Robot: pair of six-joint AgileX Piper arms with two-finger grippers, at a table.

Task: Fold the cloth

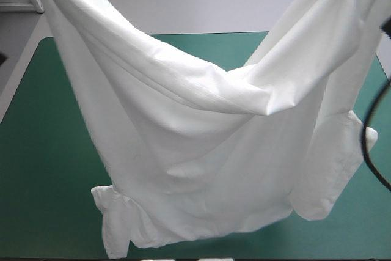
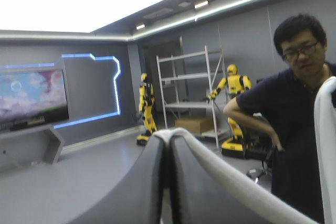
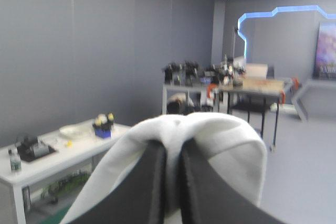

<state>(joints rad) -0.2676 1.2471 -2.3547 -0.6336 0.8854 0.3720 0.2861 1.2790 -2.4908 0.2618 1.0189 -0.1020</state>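
The white T-shirt (image 1: 201, 151) hangs lifted over the table, stretched between two raised corners that run out of the high view at its upper left and upper right. It sags in a deep curve in the middle, and both sleeves dangle low near the table's front. Neither gripper appears in the high view. In the left wrist view my left gripper (image 2: 168, 139) is shut on a white edge of the T-shirt (image 2: 226, 174), which trails off to one side. My right gripper (image 3: 173, 148) is shut on the T-shirt (image 3: 231, 145), whose fabric drapes over both fingertips.
The teal-green cover (image 1: 43, 151) shows on both sides of the hanging shirt and beneath its lower hem. The table's far edge (image 1: 201, 33) is visible through the sag. Both wrist views look level into the room.
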